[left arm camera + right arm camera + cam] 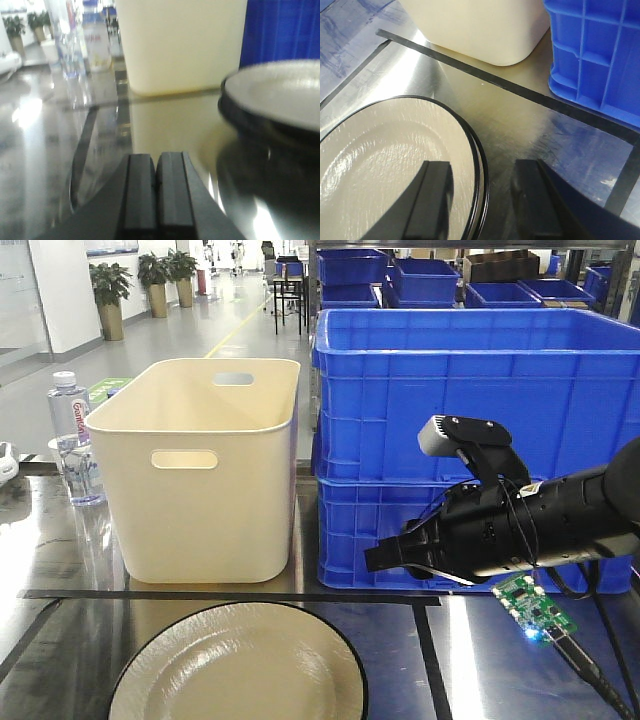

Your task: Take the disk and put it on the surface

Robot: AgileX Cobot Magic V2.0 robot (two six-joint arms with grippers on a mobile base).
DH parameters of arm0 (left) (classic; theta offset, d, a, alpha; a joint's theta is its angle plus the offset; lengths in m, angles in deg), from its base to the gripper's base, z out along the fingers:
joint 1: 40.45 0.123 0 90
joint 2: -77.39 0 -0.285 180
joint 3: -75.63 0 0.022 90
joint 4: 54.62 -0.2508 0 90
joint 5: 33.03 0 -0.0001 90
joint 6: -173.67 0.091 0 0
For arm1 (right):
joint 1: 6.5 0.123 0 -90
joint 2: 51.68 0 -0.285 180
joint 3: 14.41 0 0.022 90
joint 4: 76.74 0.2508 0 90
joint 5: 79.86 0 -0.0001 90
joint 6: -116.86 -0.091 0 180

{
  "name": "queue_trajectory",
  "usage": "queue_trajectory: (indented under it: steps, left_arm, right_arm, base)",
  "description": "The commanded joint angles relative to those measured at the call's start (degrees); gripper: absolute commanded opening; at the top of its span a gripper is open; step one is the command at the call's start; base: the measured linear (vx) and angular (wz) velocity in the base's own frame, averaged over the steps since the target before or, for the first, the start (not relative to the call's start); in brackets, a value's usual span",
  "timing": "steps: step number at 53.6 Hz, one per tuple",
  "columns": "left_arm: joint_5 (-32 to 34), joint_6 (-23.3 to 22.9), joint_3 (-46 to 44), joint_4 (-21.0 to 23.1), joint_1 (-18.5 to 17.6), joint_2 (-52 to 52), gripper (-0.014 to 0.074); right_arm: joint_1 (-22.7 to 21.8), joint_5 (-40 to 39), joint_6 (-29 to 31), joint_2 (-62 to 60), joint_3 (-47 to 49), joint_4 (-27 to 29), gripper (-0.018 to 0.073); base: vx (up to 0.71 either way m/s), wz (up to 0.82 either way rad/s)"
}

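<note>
Plate (385,160): lower left of the right wrist view, lying on the surface (530,125).
Right claw (480,200): spread, held well clear of the plate.
Left claw (156,192): pressed together, empty.
Risk: the thin glossy rim may slip out as the claw pinches.

One disk (240,665), one cream bin (205,465), two stacked blue crates (470,440), one water bottle (72,435)

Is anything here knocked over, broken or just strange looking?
Nothing is spilled or broken. One oddity: a bare green circuit board with a lit blue light hangs by its cable under the right arm. Also, the right wrist view shows a double black rim on the plate, as if two are stacked.
</note>
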Motion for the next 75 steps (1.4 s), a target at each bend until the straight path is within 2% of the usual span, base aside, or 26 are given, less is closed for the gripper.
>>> queue_trajectory:
  steps: [1,6,13,21,31,75]
  left_arm:
    - [-1.18,-1.89,-0.04,-0.9,0.25,1.36,-0.0005]
    - [-8.57,-1.9,-0.27,-0.9,0.25,2.08,-0.0005]
    - [-9.66,-1.9,-0.27,-0.86,0.32,3.53,-0.0005]
    - [-12.03,-1.9,-0.27,-0.86,2.21,12.43,-0.0005]
    - [-11.36,-1.9,-0.21,-0.86,4.36,11.69,-0.0005]
    - [-11.36,-1.9,-0.21,-0.86,4.36,11.69,-0.0004]
  right_arm:
    - [-0.21,-2.51,0.36,-2.29,1.96,1.92,0.0351]
    - [-0.21,-2.51,0.36,-2.29,1.96,1.92,0.0351]
    - [-0.21,-2.51,0.36,-2.29,1.96,1.92,0.0351]
    - [-0.21,-2.52,0.36,-2.29,1.96,1.89,0.0351]
    - [-0.21,-2.39,0.36,-1.98,1.96,1.87,0.0351]
    - [-0.21,-2.64,0.36,-1.98,1.96,1.7,0.0351]
  base:
    - [0.0,0.0]
    - [0.0,0.0]
    - [0.0,0.0]
    - [0.0,0.0]
    - [0.0,0.0]
    - [0.0,0.0]
